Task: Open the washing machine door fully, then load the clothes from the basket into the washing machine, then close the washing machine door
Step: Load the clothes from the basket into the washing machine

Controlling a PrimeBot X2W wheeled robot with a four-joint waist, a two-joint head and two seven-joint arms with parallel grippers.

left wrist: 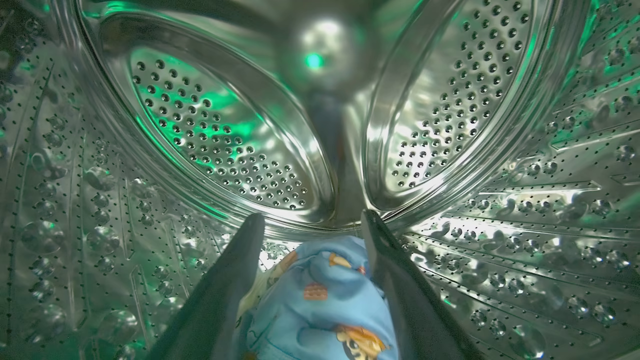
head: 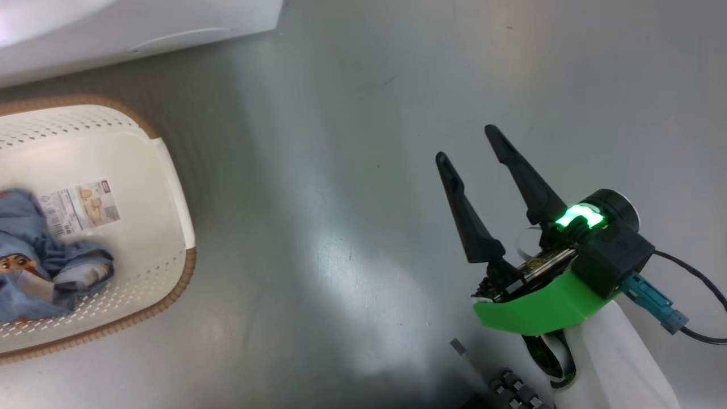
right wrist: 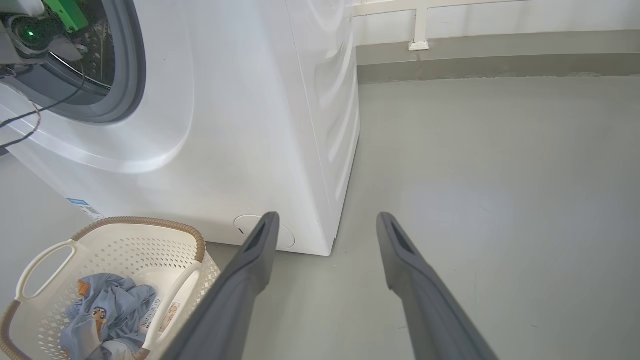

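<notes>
My left gripper (left wrist: 312,222) is deep inside the steel drum (left wrist: 210,135) of the washing machine (right wrist: 225,125). Its fingers stand apart, open, and a light-blue garment with orange-brown figures (left wrist: 325,300) lies between them on the drum floor. The left arm's wrist (right wrist: 30,32) reaches through the grey-blue gasket (right wrist: 131,75). More light-blue clothes (head: 40,255) sit in the cream basket (head: 164,187) on the floor before the washer. My right gripper (head: 467,143) hangs open and empty over bare floor, right of the basket. The door is out of view.
Grey floor (right wrist: 500,200) spreads wide to the right of the washer, up to a grey wall base (right wrist: 420,30). The basket (right wrist: 150,235) stands close against the washer's front, by the blue energy label (right wrist: 82,206). A black cable (head: 693,278) trails from my right wrist.
</notes>
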